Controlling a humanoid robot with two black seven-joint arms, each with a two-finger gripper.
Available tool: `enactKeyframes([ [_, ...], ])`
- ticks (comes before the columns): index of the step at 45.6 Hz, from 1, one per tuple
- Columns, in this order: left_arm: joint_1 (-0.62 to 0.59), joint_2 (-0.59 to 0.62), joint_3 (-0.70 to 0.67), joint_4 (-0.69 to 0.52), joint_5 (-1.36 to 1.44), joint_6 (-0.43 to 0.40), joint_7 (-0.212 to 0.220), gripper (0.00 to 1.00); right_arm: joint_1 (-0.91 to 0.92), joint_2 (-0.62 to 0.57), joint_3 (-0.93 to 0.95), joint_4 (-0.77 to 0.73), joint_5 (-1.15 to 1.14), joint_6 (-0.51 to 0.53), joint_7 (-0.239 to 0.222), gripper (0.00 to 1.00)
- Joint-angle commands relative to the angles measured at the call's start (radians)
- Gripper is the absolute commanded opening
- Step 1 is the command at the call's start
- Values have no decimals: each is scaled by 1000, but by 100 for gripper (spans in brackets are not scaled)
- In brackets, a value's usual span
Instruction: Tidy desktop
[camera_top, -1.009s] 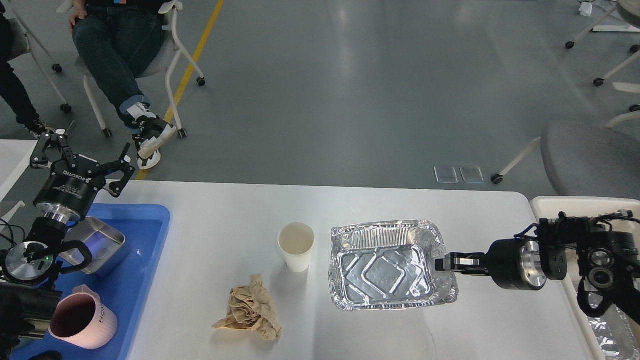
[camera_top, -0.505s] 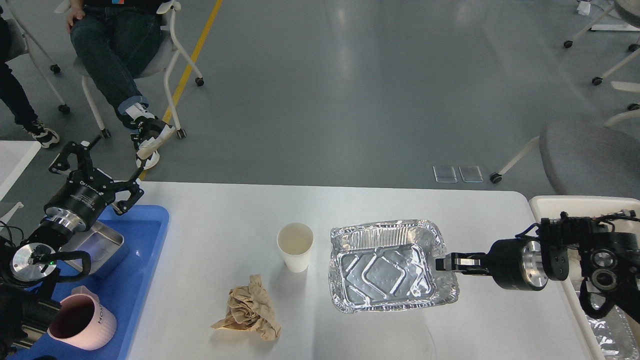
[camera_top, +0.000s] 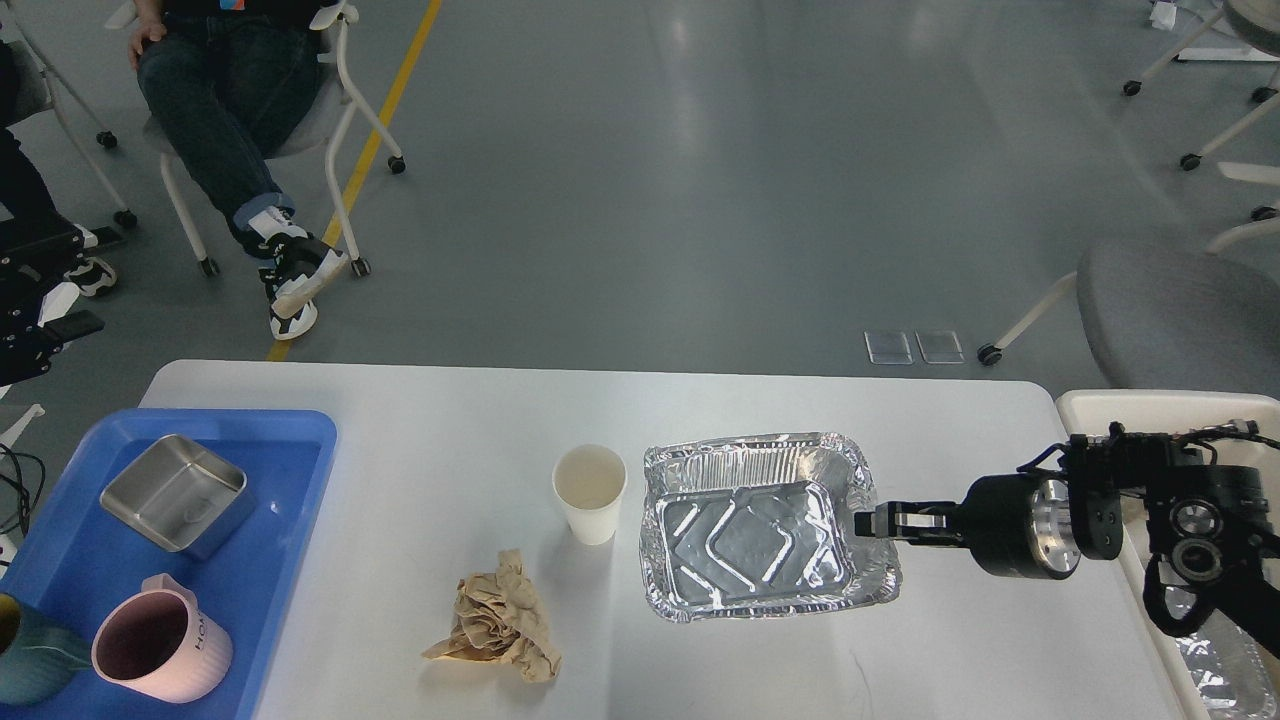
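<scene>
Because it is thin pressed foil, the crinkled silver aluminium tray (camera_top: 765, 525) should be very light, easily dented and liable to buckle if pinched hard, so the rolled rim is the sensible place to take it. The right tool (camera_top: 868, 523) is there now, its two fingers closed on the rim at the tray's right side. The tray is held in the air right of centre over the large white matte desk (camera_top: 450, 420). The right arm reaches in slanting downward from the desk's right edge, wrist pointing left.

Left of the tray and close beside it stands a white paper cup (camera_top: 590, 492), light and easy to tip. Nearer the front edge lies a crumpled brown paper wad (camera_top: 497, 620), soft and weightless-looking, which could be taken anywhere.

At the desk's left end a blue plastic tray (camera_top: 290, 520) holds a square steel dish (camera_top: 176, 493) and a pink mug (camera_top: 160, 645). A cream-white bin (camera_top: 1100, 408) stands at the right edge. The left tool is partly in view at the far left edge.
</scene>
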Motion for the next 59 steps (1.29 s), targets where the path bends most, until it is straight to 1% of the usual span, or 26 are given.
enactKeyframes([
  [1,15,164,101,-157,3,-7,-4,100,2,10,10,0,0,0,0,0],
  [4,15,236,121,-220,0,-17,-1,100,2,13,13,-1,0,0,0,0],
  [6,17,276,125,-255,0,-43,3,100,2,13,16,-1,0,0,0,0],
  [12,14,382,108,-325,0,-169,20,100,2,17,22,-1,0,0,0,0],
  [14,1,417,102,-326,-1,-206,23,100,0,17,30,-1,0,0,0,0],
  [15,-6,439,98,-326,-3,-243,25,100,0,17,33,-1,0,0,0,0],
  [20,-14,480,96,-334,-3,-352,28,100,0,19,33,-1,1,1,0,0],
  [27,-22,517,92,-322,-4,-353,26,100,0,17,45,-1,1,1,1,0],
  [30,-31,516,81,-322,-4,-353,26,100,0,19,48,-1,3,1,1,0],
  [33,-39,507,70,-315,-4,-353,14,100,0,22,48,-1,3,1,1,0],
  [36,-49,499,56,-300,-7,-353,11,100,0,27,47,-1,3,1,1,0],
  [42,-52,485,52,-297,-3,-353,13,100,0,28,48,0,3,1,1,0],
  [46,-49,470,55,-297,0,-353,28,100,0,30,48,0,1,1,1,0],
  [54,-58,375,55,-297,16,-353,37,100,0,33,48,0,3,1,1,0],
  [56,-68,339,56,-297,42,-353,48,100,0,33,48,0,1,1,1,0],
  [59,-88,255,56,-292,124,-353,80,100,0,34,48,0,3,1,1,0],
])
